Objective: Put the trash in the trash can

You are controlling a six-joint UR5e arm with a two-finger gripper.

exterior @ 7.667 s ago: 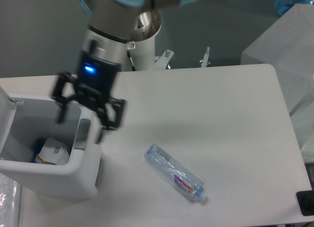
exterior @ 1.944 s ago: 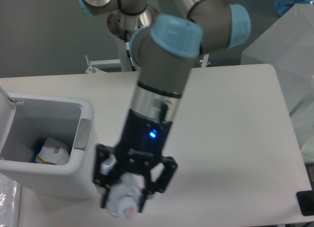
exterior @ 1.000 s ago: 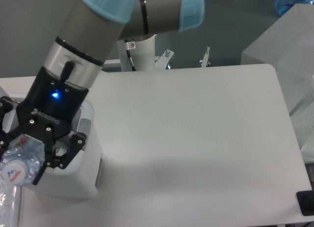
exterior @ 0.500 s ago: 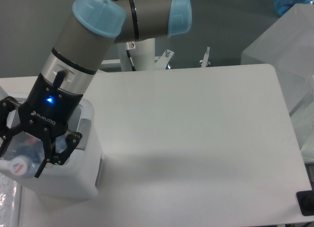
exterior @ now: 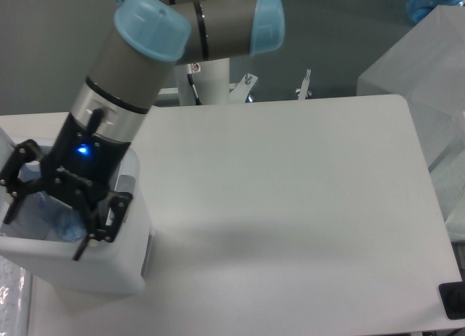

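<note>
A white table [exterior: 290, 205] stretches away to the right of the pincer. The white trash can [exterior: 87, 267] stands directly beneath the pincer [exterior: 54, 212], whose black fingers are spread apart over its opening. The clear water bottle [exterior: 62, 221] lies inside the can, between and just below those fingers, unheld.

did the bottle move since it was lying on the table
Yes. The bottle has left the table and gone left, now inside the trash can under the open gripper.

Smooth white plastic trash can [exterior: 87, 267]; clear, glossy plastic water bottle [exterior: 64, 221] inside it; matt black claw [exterior: 62, 205]; matt white tabletop [exterior: 290, 205].
</note>
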